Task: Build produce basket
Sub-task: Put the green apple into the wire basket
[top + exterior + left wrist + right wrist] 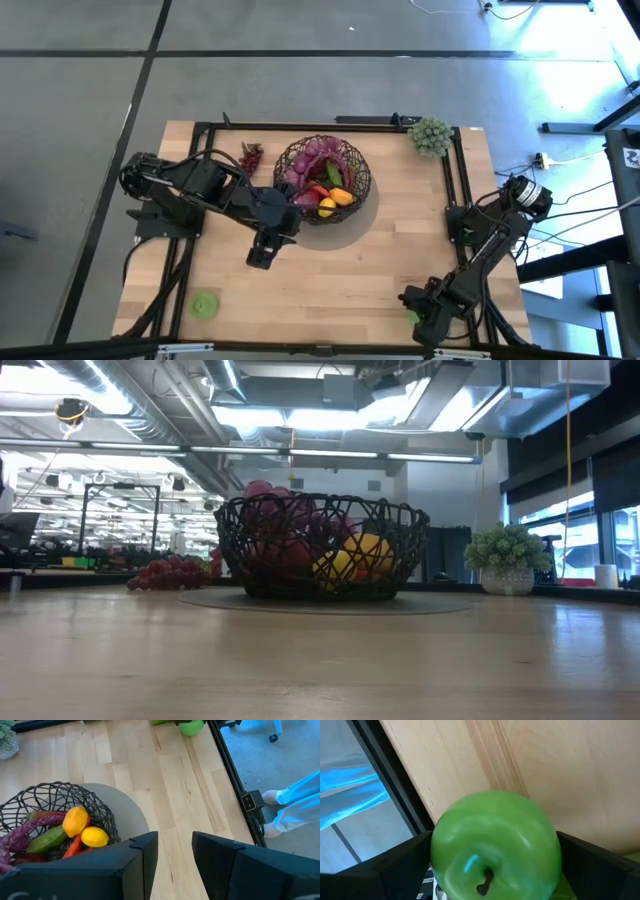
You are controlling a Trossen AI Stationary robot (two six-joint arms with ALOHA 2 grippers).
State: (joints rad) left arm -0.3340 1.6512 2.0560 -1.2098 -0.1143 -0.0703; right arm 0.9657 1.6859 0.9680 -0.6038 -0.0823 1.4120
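The dark woven wire basket (322, 180) stands mid-table on a grey round mat and holds purple grapes, a lemon (94, 837), an orange fruit, a carrot and a green cucumber (47, 840). Another grape bunch (250, 157) lies on the table left of the basket. A flat green piece (204, 305) lies near the near left corner. My left gripper (262, 255) is open and empty, on the basket's near left side. My right gripper (415, 312) is at the near right edge, open around a green apple (492, 845). My right gripper has the green apple between its two open fingers, one on each of two opposite sides (436, 855). The fingers come from above, pointing down. The apple's stem dimple (485, 882) faces up toward the wrist. Whether the apple rests on the table, I cannot tell.
A pale green bumpy cluster (430, 135) in a white pot stands at the far right corner. A black frame rail (395, 785) runs along the table edge beside the apple. Another green piece (630, 857) lies close by it. A person's blue-clad leg (295, 805) stands beyond the table's edge.
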